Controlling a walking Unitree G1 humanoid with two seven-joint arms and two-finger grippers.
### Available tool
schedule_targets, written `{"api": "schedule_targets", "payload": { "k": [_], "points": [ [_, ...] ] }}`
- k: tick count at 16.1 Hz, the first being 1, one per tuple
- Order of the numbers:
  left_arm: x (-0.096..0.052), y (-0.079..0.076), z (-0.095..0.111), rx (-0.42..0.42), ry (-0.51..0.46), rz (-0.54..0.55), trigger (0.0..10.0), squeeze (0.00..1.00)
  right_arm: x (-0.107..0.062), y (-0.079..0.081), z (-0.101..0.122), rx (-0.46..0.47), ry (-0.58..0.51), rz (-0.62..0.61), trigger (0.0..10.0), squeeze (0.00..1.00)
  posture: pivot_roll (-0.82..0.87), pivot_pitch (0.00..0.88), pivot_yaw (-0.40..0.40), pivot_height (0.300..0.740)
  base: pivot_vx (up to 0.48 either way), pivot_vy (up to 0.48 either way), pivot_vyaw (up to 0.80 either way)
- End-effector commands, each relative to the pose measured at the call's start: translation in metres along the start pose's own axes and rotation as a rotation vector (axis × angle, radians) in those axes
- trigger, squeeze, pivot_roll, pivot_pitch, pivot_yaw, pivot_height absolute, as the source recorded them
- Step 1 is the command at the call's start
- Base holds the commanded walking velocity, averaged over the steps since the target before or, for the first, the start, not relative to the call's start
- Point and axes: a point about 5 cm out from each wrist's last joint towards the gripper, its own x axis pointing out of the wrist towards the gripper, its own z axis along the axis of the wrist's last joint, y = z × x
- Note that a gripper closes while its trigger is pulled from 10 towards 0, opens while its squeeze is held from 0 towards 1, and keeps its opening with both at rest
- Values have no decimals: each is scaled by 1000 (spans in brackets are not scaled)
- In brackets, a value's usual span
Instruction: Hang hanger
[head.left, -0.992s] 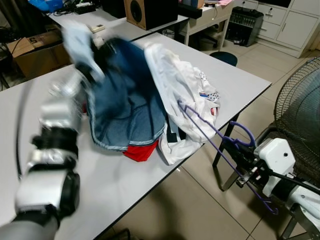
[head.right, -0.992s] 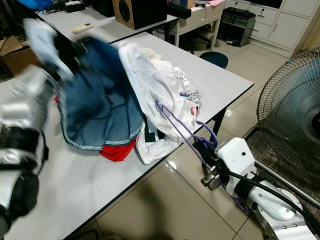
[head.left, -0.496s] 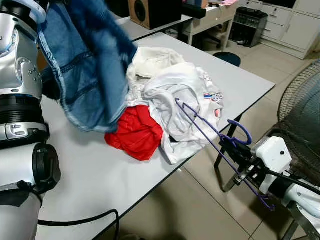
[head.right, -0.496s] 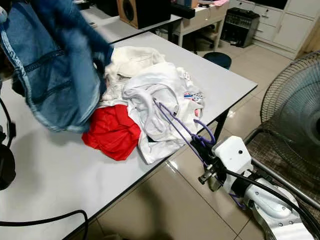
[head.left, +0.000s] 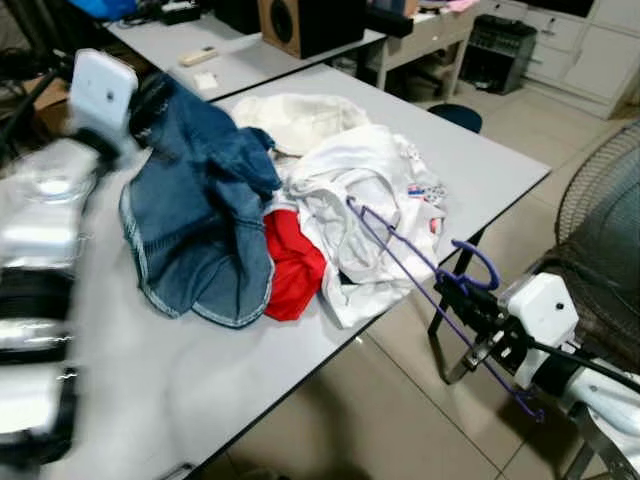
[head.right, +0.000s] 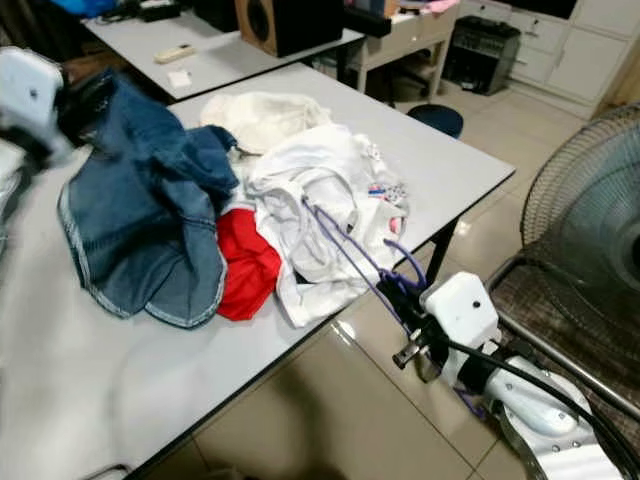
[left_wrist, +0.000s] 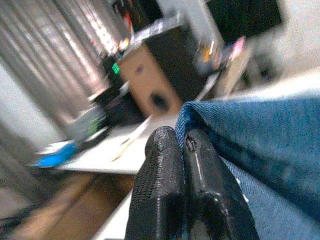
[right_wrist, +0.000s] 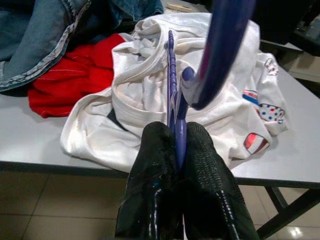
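Note:
A purple hanger slants from the white shirt at the table's near right corner down past the table edge. My right gripper is shut on the hanger's neck, off the table edge; the hook curves up above the fingers. The hanger's far end rests against the shirt's folds. My left gripper is shut on the edge of a blue denim garment at the table's left. The denim hangs from the raised gripper and partly covers a red garment.
A cream garment lies behind the white shirt on the grey table. A standing fan is close on the right. Behind are a second table with a speaker, a dark stool and white cabinets.
My left arm has swung sideways and brought the raised denim garment over part of the red garment. The right gripper with the hanger has hardly moved.

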Motion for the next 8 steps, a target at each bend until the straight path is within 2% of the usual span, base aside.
{"api": "schedule_targets", "payload": {
  "k": [1,2,3,5,8],
  "points": [
    [-6,10,-11,155,95,39,0,0,1,2,0,-3,-6,12,10000,0,-64,0,64,740,0,0,0],
    [-13,26,-17,192,145,128,0,0,1,2,0,-4,-6,14,10000,0,-61,0,62,740,0,0,0],
    [-19,46,-16,171,151,263,0,0,1,2,0,-2,-7,15,10000,0,-57,0,58,740,0,0,0],
    [-28,70,-10,176,146,425,0,0,2,1,0,-2,-8,18,10000,0,-53,0,56,740,0,0,0],
    [-31,74,-15,198,187,438,0,0,4,2,0,-2,-12,24,10000,0,-47,0,55,740,0,0,0]
  ]
}}
